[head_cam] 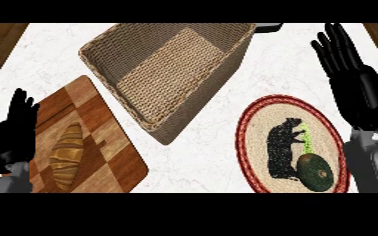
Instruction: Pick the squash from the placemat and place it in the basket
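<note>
Left hand (18,127) rests open, fingers up, at the left edge beside a checkered wooden board (111,140) bearing a flaky croissant (68,152). Far centre sits the woven rectangular basket (203,97). On the round braided placemat (258,142), near right, lies the dark green squash (317,173). Right hand (347,80), fingers straight, hangs beyond it. Picking seems not begun; next it should come nearer and curl round it.

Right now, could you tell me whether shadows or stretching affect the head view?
Head view: the basket shows a shaded wall toward the placemat; the round placemat looks taller than wide; the squash on it reads dark, without glare.
</note>
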Robot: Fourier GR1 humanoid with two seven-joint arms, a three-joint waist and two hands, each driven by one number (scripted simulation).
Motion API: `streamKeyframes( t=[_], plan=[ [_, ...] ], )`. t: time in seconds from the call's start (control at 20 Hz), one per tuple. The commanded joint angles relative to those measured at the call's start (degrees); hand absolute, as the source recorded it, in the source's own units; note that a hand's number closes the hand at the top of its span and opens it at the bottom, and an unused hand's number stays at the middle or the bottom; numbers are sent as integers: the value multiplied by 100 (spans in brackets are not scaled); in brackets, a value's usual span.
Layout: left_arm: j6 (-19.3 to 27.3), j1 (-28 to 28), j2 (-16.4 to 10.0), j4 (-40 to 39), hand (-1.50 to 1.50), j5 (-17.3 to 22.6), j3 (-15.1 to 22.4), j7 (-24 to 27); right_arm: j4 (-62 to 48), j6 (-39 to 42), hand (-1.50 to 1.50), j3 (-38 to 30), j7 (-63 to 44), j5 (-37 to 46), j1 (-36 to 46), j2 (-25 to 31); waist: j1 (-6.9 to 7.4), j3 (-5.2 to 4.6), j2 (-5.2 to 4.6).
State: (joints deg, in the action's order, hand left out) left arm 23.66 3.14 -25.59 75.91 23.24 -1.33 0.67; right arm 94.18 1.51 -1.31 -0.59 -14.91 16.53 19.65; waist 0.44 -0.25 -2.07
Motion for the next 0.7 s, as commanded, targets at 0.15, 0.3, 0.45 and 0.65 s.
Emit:
streamKeyframes(
  t=[0.15,0.3,0.45,0.65],
  plan=[
    [-629,522,-626,611,0,-857,685,387,-30,239,150,545,-55,105,-303,-285,-136,33,212],
    [-701,466,-627,552,0,-787,668,383,311,-1210,150,-763,728,-639,-126,-1349,-867,325,481],
    [-1113,817,-748,889,0,-1274,1319,413,570,-1148,150,1613,353,404,-1166,-1917,-227,24,256],
    [-1235,826,-768,863,0,-1360,1347,501,691,-2877,-150,2474,-23,2093,-880,-1946,-126,7,256]
  ],
)
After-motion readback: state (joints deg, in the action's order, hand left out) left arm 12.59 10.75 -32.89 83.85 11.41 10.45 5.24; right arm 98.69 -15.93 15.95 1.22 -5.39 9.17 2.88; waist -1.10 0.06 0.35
